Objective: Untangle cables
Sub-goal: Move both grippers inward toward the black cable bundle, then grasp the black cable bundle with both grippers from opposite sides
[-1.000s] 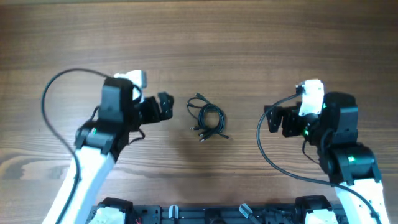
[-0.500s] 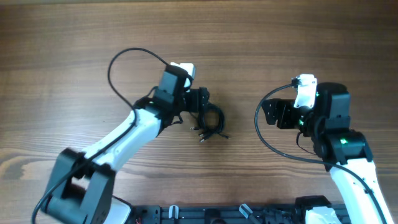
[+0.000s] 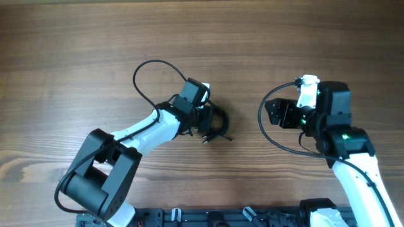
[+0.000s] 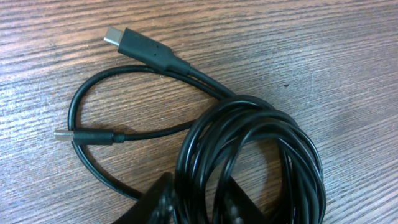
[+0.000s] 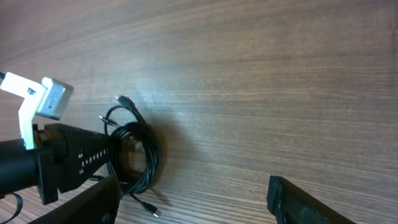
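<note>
The cables lie as a small coil of thin black wire at the table's middle. In the left wrist view the cables show a wound loop with two loose plug ends, a larger plug and a small one. My left gripper sits at the coil's left side. Its two fingers flank one side of the loop, and my left gripper is closing but not yet shut on those strands. My right gripper hovers to the right, apart from the coil, open and empty. In its own view my right gripper frames bare wood, with the cables beyond.
The wooden table stretches all round the coil. The thick black cable of the left arm arcs up behind that arm. Another thick arm cable loops to the left of the right arm.
My left arm swung in from the left onto the coil and its fingers, wide open before, are now closing around the strands. The right gripper narrowed slightly and shifted a little left.
</note>
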`<action>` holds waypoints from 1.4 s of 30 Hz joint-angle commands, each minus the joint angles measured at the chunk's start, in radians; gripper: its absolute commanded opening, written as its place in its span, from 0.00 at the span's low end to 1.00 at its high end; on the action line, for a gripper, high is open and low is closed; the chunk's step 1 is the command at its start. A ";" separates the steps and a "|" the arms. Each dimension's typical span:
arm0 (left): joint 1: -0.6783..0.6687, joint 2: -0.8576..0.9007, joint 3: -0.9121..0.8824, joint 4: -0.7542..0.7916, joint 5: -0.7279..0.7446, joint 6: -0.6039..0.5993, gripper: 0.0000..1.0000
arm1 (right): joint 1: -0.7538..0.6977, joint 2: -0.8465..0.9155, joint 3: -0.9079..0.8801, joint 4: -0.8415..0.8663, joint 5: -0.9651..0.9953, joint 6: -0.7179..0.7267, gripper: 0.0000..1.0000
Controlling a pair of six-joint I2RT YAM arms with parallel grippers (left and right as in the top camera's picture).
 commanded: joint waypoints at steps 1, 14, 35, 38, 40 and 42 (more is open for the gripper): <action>-0.003 0.012 0.006 0.008 -0.006 0.000 0.39 | 0.023 0.066 0.021 0.002 -0.042 0.011 0.77; -0.003 -0.181 0.054 -0.001 0.188 -0.066 0.04 | 0.230 0.430 0.021 0.198 -0.174 0.108 0.70; 0.162 -0.305 0.054 -0.175 0.246 -0.124 0.23 | 0.236 0.430 0.021 0.343 -0.409 0.028 0.04; 0.162 -0.305 0.053 -0.038 0.433 -0.124 0.59 | 0.236 0.430 0.021 0.344 -0.428 0.026 0.04; 0.162 -0.305 0.053 -0.018 0.407 -0.115 0.63 | 0.236 0.430 0.021 0.362 -0.486 0.026 0.04; 0.162 -0.303 0.053 -0.035 0.373 -0.074 0.65 | 0.236 0.430 0.021 0.399 -0.553 0.027 0.04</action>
